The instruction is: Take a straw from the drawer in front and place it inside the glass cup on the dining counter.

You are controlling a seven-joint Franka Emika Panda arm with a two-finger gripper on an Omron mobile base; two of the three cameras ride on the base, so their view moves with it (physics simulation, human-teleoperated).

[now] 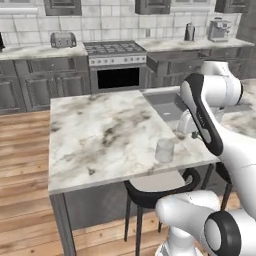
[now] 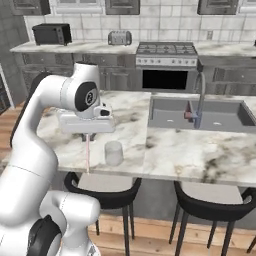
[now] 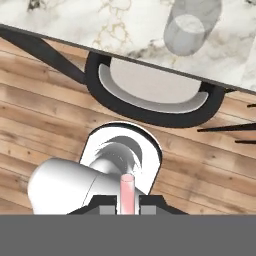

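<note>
My gripper (image 2: 88, 136) is shut on the straw (image 2: 88, 156), a thin pinkish-red stick that hangs straight down from the fingers. In the hand view the straw (image 3: 127, 192) stands between the two dark tips of the gripper (image 3: 127, 210). The glass cup (image 2: 114, 153) stands upright near the front edge of the dining counter (image 2: 175, 150), a little to the right of the straw. From the hand, the straw is over the stool and floor, short of the counter edge, with the glass cup (image 3: 192, 25) beyond it. The glass cup (image 1: 164, 150) rests on the dining counter (image 1: 100, 135). The drawer is in the back cabinets, just right of the stove.
A sink (image 2: 200, 116) with a faucet (image 2: 200, 95) is set into the counter to the right of the cup. Black round stools (image 2: 102, 194) (image 2: 212, 206) stand under the front edge. A stove (image 1: 116, 61) and a toaster (image 1: 63, 39) line the back wall.
</note>
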